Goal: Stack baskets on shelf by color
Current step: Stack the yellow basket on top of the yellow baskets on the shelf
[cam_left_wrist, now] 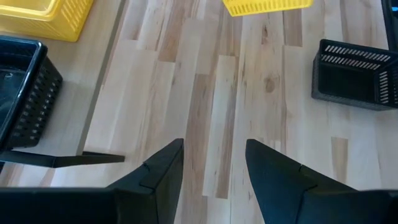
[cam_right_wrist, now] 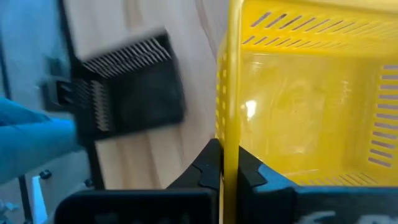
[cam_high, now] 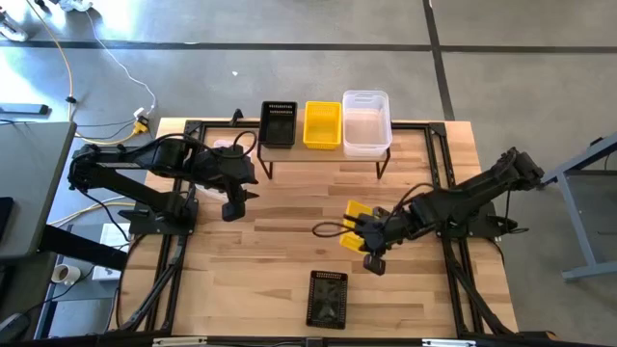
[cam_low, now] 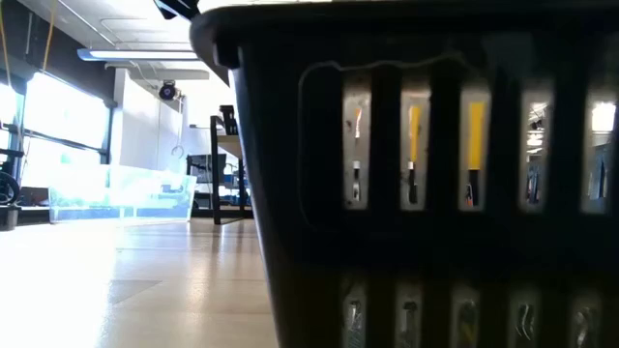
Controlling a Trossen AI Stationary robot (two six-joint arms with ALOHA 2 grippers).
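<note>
**Right hand grips a yellow basket's wall; left hand hangs open**

From above, the shelf [cam_high: 323,154] stands at the far side of the tabletop [cam_high: 280,251] and carries three things in a row: a black mesh basket [cam_high: 279,123], a yellow basket [cam_high: 322,125] and a clear basket [cam_high: 366,121]. The right hand [cam_high: 366,231] is near the middle of the tabletop, at a second yellow basket [cam_high: 357,218]. Another black mesh basket [cam_high: 328,298] sits alone near the front edge. The left hand [cam_high: 232,198] hangs over bare wood in front of the shelf's left end.

At table height, the near black mesh basket [cam_low: 426,174] fills most of the frame; yellow shows through its slots.

The left wrist camera shows two dark fingers [cam_left_wrist: 158,177] spread apart with nothing between them, above bare planks, with a black mesh basket [cam_left_wrist: 357,74] beyond.

The right wrist camera shows that hand [cam_right_wrist: 225,163] closed on the upright wall of the yellow basket [cam_right_wrist: 311,99], one finger on each side. A black mesh basket [cam_right_wrist: 134,87] lies farther off.
</note>
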